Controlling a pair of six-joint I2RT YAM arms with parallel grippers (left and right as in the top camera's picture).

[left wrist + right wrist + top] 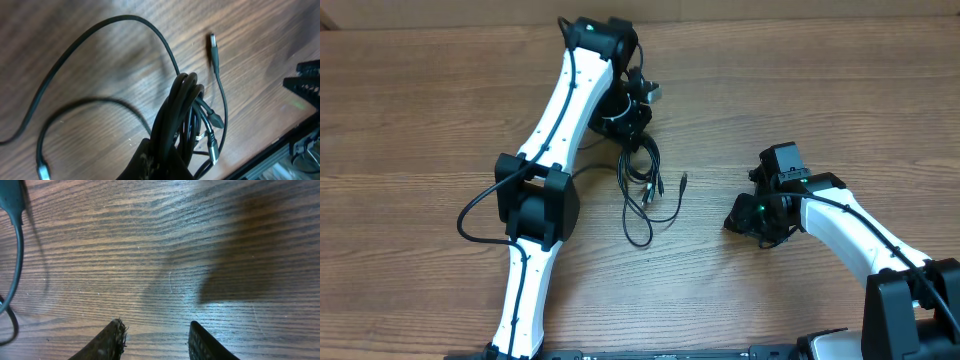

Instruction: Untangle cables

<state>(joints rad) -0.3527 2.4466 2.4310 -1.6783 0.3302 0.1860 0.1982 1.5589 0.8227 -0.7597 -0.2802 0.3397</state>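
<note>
Cables [642, 185] hung bunched over the wooden table [840, 80] from the left gripper, with loops trailing out across the wood. Left gripper [157, 162] was clenched on the bundle, its fingers blurred and mostly cut off at the frame's bottom edge. One loose plug [212, 41] lay clear of the bundle. Right gripper [156, 332] stood parted over bare wood, grasping nothing, with only its fingertips showing. The strand at the left edge of its view was cut off.

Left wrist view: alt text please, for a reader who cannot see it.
The left gripper is shut on a bunch of thin black cables at the bottom of the frame, over a wooden table. One loose strand ends in a small plug toward the upper right.
</note>
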